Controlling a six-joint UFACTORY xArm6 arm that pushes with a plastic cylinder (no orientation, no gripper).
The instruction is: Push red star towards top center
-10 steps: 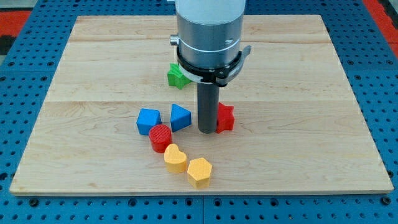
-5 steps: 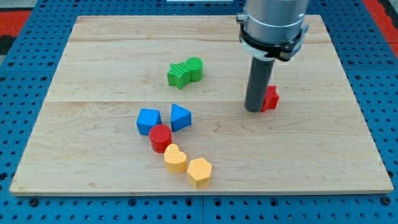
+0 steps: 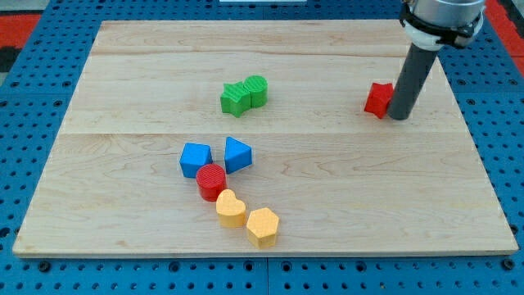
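Note:
The red star [image 3: 377,99] lies on the wooden board at the view's upper right. My tip [image 3: 399,116] stands right against the star's right side, touching or almost touching it. The dark rod rises from there to the arm's grey end at the view's top right corner.
A green star [image 3: 234,100] and a green cylinder [image 3: 256,89] sit together left of centre near the top. Lower left of centre are a blue cube [image 3: 196,159], a blue triangular block [image 3: 237,154], a red cylinder [image 3: 211,181], a yellow heart [image 3: 230,208] and a yellow hexagon [image 3: 263,226]. The board's right edge [image 3: 475,131] is close to my tip.
The red star moved up and to the right across the board. My tip went from the star's left side round to its right side.

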